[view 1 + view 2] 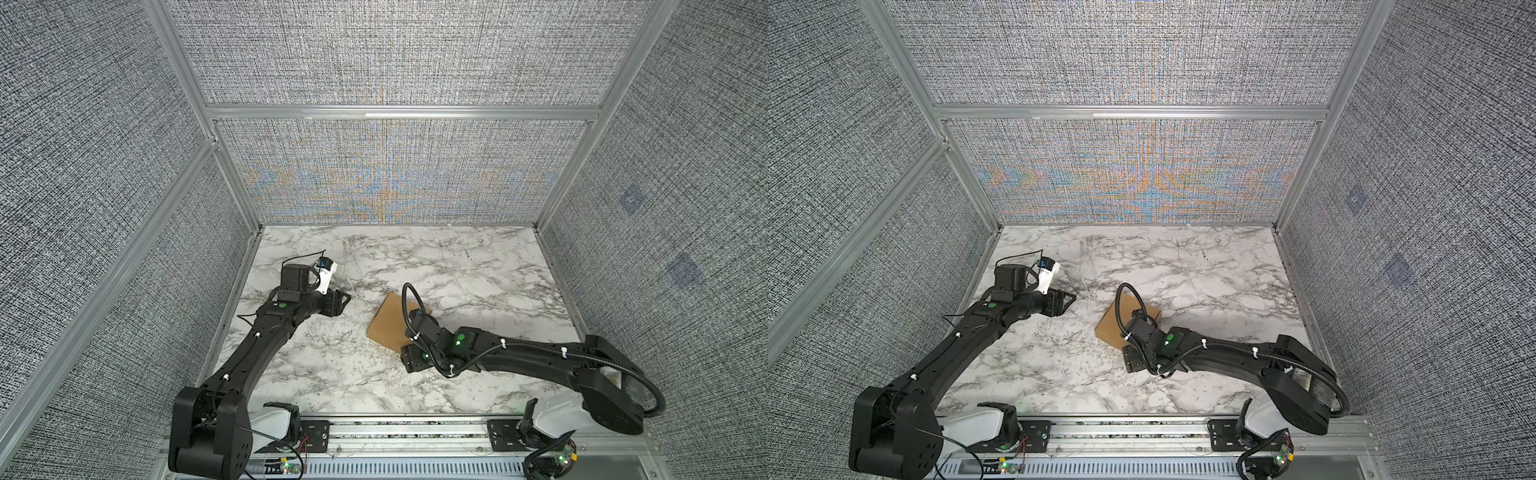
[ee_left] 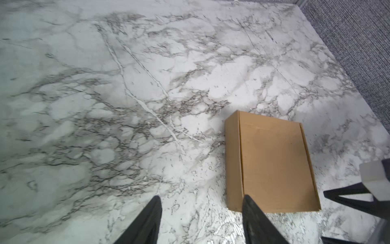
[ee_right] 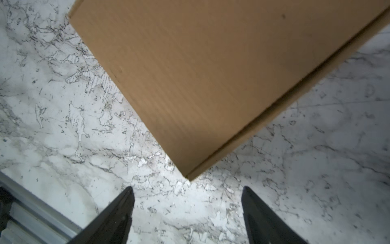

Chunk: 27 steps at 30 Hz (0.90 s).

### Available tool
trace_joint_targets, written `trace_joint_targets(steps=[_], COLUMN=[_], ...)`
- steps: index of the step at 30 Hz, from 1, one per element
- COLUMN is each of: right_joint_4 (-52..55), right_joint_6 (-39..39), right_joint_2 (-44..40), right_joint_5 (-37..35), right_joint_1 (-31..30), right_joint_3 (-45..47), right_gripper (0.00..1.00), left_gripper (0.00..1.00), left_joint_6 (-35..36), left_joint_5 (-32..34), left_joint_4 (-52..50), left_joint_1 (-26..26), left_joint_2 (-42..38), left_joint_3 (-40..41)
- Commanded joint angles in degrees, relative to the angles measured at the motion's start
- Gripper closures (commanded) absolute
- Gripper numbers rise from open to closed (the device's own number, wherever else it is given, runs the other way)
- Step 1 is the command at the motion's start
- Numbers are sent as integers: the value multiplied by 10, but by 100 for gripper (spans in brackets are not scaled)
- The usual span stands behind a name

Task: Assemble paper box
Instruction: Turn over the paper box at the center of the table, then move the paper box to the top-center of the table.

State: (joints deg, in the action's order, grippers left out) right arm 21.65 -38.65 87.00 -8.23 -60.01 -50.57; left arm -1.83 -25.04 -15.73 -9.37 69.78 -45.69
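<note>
1. The box (image 1: 390, 325) (image 2: 272, 162) lies flat on the worktop (image 1: 478, 270), near its middle and slightly toward the near edge.
2. The box is folded up with its lid down; its inside is hidden, so contents cannot be told.
3. The left gripper (image 2: 202, 197) has its jaws apart and holds nothing. In both top views it hangs toward the left edge, well apart from the box.
4. The right gripper (image 3: 187, 189) has its jaws wide apart and holds nothing. A corner of the box (image 3: 200, 74) points at the gap between its fingers, near but not touching.
</note>
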Motion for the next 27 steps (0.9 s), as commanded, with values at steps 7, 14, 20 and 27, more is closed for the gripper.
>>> trace_joint_targets(steps=[7, 14, 20, 27], right_joint_4=[-39, -59, -73, -34], right_joint_6=[-12, 65, 136, 132], right_joint_2=[52, 57, 101, 98], right_joint_5=[-38, -15, 25, 39], right_joint_1=[32, 119, 182, 177], right_joint_3=[0, 1, -48, -64], right_gripper=[22, 28, 28, 28], left_gripper=[30, 30, 30, 30], left_joint_6=[19, 16, 24, 29], left_joint_5=[25, 16, 23, 27], left_joint_4=[17, 19, 17, 11], left_joint_1=[57, 70, 77, 83], left_joint_2=[-14, 2, 9, 13], left_joint_3=[-2, -11, -12, -21])
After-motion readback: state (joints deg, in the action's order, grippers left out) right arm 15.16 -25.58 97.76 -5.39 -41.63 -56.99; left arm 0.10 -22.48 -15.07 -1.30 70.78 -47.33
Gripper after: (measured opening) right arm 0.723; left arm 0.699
